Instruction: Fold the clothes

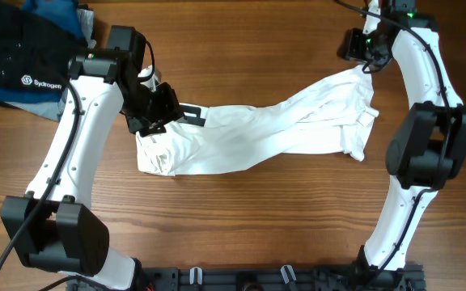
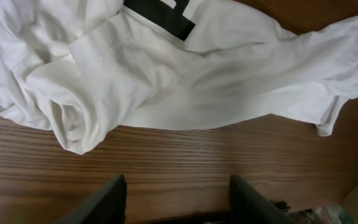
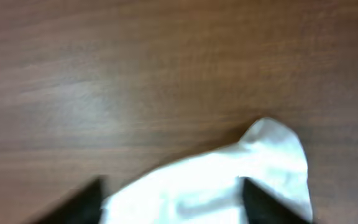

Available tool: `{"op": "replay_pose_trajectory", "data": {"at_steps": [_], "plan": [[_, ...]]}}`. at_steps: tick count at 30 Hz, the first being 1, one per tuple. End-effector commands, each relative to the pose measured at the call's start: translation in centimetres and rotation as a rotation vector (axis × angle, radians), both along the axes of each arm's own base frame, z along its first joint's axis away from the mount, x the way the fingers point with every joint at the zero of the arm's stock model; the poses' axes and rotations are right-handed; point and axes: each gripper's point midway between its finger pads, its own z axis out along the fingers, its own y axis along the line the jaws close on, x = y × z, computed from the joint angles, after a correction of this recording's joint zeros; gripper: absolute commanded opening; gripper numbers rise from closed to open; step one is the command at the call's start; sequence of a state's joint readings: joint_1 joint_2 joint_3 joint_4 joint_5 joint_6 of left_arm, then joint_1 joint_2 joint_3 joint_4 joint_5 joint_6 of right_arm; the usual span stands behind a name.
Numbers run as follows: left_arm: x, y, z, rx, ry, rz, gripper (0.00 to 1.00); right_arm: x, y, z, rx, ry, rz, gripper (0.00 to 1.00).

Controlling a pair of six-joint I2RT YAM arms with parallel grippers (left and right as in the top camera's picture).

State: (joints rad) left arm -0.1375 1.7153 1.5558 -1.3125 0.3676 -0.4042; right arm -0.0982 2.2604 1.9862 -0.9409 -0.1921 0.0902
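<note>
Overhead, we see the white garment (image 1: 249, 133) twisted across the desk (image 1: 241, 234). Our left gripper (image 2: 176, 186) hovers with jaws wide over bare wood just beside its bunched end; our right gripper (image 3: 169, 186), jaws also wide, straddles the far corner. We judge it best to pinch only outer edges and pull flat before any fold.

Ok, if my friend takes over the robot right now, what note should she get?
Left pincer: open, empty, by the crumpled end of the large white wrinkly cloth garment.
Right pincer: open, the garment's other end between its fingers.
Done: no fold yet; it lies stretched out and twisted on the brown wooden table.
Left: flatten, then fold.
</note>
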Motion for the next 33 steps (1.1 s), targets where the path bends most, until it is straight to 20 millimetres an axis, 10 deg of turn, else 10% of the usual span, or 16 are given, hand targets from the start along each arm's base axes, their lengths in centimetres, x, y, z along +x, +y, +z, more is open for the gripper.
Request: {"op": "replay_pose_trajectory", "data": {"at_steps": [1, 10, 22, 29, 30, 33], "plan": [[0.0, -0.6, 1.2, -0.034, -0.035, -0.011, 0.52, -0.7, -2.6, 0.1, -0.022, 0.023, -0.037, 1.0], [0.0, -0.6, 1.2, -0.034, -0.035, -0.011, 0.52, -2.7, -6.9, -3.4, -0.085, 0.134, -0.051, 1.0], [0.0, -0.6, 1.2, -0.034, -0.034, -0.011, 0.52, -2.2, -6.9, -10.1, -0.187, 0.209, 0.005, 1.0], [0.0, -0.6, 1.2, -0.034, -0.033, -0.011, 0.52, -1.0, -6.8, -10.5, -0.18, 0.165, -0.011, 0.99], [0.0, -0.6, 1.2, -0.034, -0.034, -0.011, 0.52, -0.9, -6.8, -10.5, -0.178, 0.161, -0.009, 0.96], [0.0, -0.6, 1.2, -0.034, -0.034, -0.011, 0.52, -0.8, -6.5, -10.4, -0.173, 0.155, -0.002, 0.17]]}}
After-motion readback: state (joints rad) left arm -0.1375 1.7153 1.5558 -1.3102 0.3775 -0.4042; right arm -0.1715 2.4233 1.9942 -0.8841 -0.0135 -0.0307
